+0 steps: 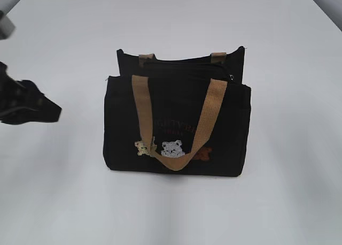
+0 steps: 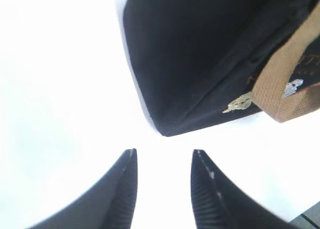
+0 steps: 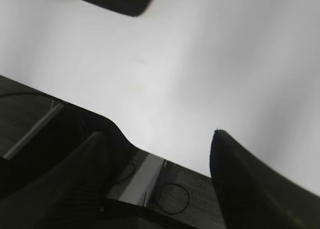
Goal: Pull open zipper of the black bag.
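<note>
Clearly the zipper (image 1: pixel 184 64) runs along the top edge of the black bag (image 1: pixel 176 122), and its small metal pull sits at the right end of that line, near the right top corner; from this distance I cannot see whether the teeth are joined all the way. The bag stands upright near the middle of the white table (image 1: pixel 64 202), its front turned to the exterior camera. On it I count two tan webbing handles: the front handle (image 1: pixel 176 127) hangs down over the front panel, and the rear handle (image 1: pixel 181 56) shows only as two short stubs behind the top edge. I also count three little bear patches (image 1: pixel 172 148) in a row low on the front. The left gripper (image 2: pixel 162 161) hovers just beside the lower left corner of the bag, its two fingers apart and holding nothing. The right gripper (image 3: pixel 157 139) is well away from the bag, near the edge of the table, and its two fingers stand wide apart and empty. I think the step now is the retreat from the bag. To open the zipper well, one gripper should steady the bag's top edge, and the other should pinch the pull firmly and draw it straight along the zipper line, not upward.
</note>
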`<action>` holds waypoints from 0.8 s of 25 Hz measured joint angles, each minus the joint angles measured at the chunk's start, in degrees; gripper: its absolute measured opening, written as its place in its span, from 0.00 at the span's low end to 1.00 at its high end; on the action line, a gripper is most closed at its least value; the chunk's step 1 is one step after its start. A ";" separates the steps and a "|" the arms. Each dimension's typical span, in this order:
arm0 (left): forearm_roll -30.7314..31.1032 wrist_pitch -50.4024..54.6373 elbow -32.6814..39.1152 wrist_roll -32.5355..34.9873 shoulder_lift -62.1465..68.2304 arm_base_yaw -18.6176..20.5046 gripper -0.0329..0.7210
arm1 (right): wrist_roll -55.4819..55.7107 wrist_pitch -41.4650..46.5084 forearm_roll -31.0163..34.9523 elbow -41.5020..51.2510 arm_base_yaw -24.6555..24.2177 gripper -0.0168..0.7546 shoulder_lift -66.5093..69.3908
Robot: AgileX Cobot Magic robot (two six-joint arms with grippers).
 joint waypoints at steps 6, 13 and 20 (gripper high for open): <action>10.27 6.31 5.48 -12.39 -24.77 0.00 0.37 | 0.63 0.10 -3.92 13.92 0.00 0.67 -24.91; 16.59 20.52 10.01 -16.57 -52.39 0.14 0.36 | 1.09 -1.97 -4.71 23.13 0.00 0.67 -44.73; 21.30 27.44 12.67 -18.39 -68.60 0.39 0.36 | 1.66 -4.55 -4.92 24.33 0.00 0.64 -54.67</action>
